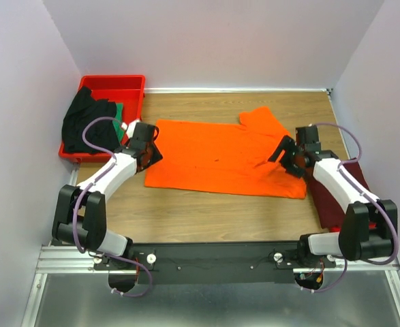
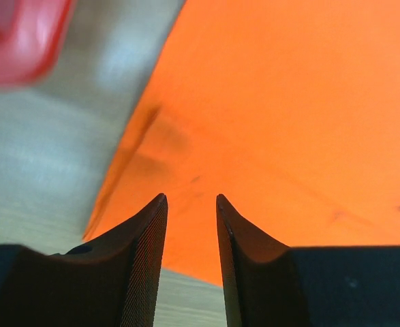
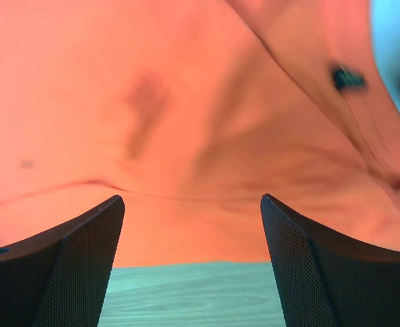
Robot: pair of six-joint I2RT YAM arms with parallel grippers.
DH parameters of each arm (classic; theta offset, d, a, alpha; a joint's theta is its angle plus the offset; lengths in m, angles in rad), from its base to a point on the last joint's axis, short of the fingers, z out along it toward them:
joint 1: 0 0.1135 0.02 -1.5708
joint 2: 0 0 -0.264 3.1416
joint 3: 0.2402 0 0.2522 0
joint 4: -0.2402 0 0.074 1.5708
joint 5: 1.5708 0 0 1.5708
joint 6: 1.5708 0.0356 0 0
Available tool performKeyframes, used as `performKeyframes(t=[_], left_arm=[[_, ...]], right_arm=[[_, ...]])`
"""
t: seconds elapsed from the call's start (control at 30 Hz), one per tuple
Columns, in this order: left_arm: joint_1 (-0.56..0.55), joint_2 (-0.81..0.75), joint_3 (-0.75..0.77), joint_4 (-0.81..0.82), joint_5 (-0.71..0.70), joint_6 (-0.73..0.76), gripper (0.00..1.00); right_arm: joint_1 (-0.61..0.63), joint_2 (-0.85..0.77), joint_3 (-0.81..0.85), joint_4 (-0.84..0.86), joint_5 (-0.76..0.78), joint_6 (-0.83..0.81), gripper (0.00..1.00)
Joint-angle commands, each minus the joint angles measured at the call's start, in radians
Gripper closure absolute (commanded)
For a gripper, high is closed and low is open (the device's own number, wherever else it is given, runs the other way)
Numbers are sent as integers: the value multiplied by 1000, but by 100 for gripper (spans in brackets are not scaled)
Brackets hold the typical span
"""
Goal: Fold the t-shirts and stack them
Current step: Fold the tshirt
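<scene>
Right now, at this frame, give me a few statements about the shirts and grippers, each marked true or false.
1. The orange t-shirt lies spread on the table. True.
2. The black t-shirt lies on the table's right side. False: it is piled in the red tray at the far left.
3. The right gripper is open over orange cloth. True.
4. The maroon t-shirt is in the tray. False: it lies at the table's right edge, under the right arm.
5. The left gripper is at the orange t-shirt's left edge. True.
</scene>
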Motion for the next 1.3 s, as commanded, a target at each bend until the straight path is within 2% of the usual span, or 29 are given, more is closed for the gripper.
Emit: performKeyframes(t=[0.0,0.1,0.2,0.23,0.4,0.63,0.83,1.27], left_arm=[[3,-24,147,-30,-18,25,57],[6,104,303,-27,-55,21,57],[19,227,450,-62,-86,15,57],[19,308,548,-90,-127,8,56],[33,547,879,-174,-233,49,57],[45,828,1154,-274,-365,144,57],[52,921,1215,-280,-382,207,57],[53,996,1250,-226,-276,251,58]], right_arm=[[-6,27,141,17,-20,-36,12],[-4,101,270,69,72,-45,9],[-7,237,398,127,130,-60,8],[-10,322,435,144,144,-57,8],[-13,567,674,204,126,-97,8],[-14,826,917,221,132,-181,11],[-15,894,969,219,163,-226,11],[-14,940,986,219,150,-261,11]])
